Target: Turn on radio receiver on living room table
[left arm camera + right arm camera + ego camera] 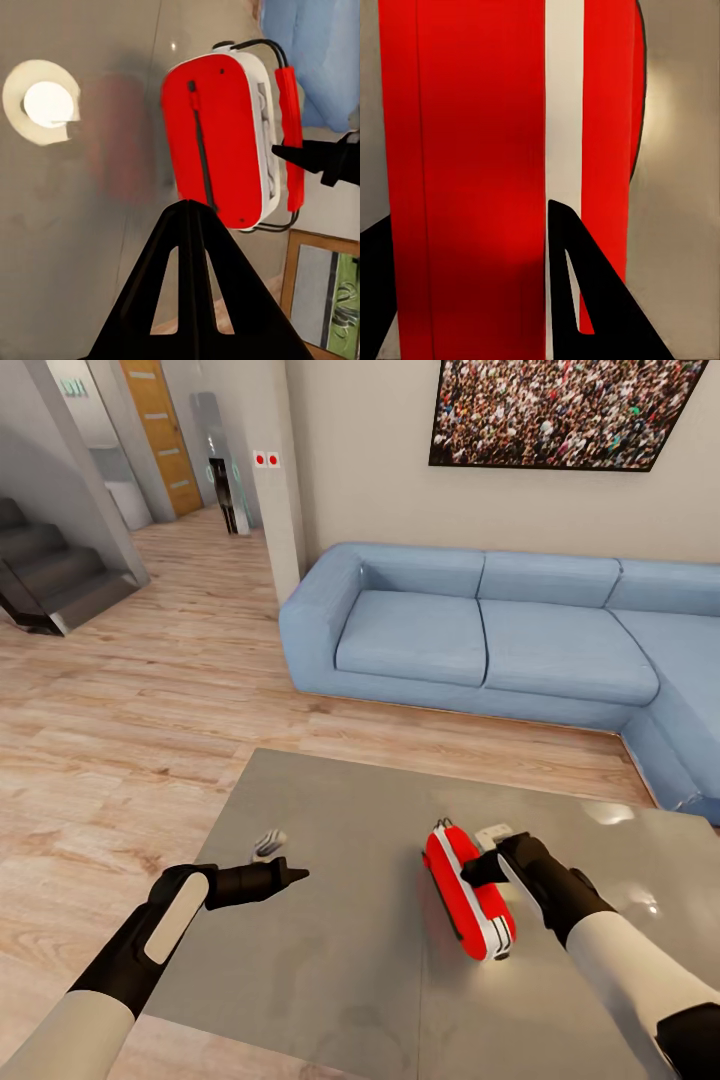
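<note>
The radio receiver (468, 900) is held up above the glossy grey worktop (330, 960) by the right gripper — red faces, white rim band — toward the robot's right, with the blue corner sofa (500, 635) and the crowd picture (565, 410) beyond it on the light wood floor (120, 730). The right gripper (478, 868) has the receiver's handle between its fingers; in the right wrist view its fingers (585, 300) are spread apart, one dark tip over the white band, the other at the outer red face. The left gripper (290, 876) hovers over the worktop, well apart from the receiver and pointing toward it — its fingers (191, 300) are together, tips meeting in a point.
</note>
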`<state>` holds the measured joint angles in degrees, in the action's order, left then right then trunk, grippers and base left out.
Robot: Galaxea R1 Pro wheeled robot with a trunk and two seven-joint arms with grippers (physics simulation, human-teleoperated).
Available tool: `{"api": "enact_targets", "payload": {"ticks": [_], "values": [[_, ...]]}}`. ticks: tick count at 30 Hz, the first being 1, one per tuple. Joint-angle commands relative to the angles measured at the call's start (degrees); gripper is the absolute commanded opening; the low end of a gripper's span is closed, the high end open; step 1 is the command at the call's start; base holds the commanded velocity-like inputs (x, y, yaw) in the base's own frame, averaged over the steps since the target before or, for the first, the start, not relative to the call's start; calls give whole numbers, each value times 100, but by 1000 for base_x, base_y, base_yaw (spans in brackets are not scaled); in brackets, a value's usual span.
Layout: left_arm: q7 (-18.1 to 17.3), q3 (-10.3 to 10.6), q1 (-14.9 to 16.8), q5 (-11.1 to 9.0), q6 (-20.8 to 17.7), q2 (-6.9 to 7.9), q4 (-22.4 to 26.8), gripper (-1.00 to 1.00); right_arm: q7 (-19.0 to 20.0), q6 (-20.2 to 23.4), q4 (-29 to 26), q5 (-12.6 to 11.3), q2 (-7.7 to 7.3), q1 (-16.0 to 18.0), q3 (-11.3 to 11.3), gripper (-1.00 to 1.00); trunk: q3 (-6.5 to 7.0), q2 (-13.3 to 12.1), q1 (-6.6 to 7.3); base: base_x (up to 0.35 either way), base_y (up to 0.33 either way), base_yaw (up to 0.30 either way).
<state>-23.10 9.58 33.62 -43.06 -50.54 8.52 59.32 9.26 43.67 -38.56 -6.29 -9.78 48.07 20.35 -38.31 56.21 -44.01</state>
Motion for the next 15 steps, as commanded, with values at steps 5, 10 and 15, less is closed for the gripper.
{"api": "enact_targets", "payload": {"ticks": [5, 10, 15], "values": [[-1, -7, -1, 0, 0, 0, 1, -100, -3, -192, 37, 8, 24, 1, -4, -100, 0, 0, 0, 0, 0, 0], [-1, -2, 1, 0, 0, 0, 1, -100, -3, -217, 41, 5, 37, 1, -4, -100, 0, 0, 0, 0, 0, 0], [-1, -2, 1, 0, 0, 0, 1, -100, -3, -330, 41, 5, 38, 1, -4, -100, 0, 0, 0, 0, 0, 0]]}}
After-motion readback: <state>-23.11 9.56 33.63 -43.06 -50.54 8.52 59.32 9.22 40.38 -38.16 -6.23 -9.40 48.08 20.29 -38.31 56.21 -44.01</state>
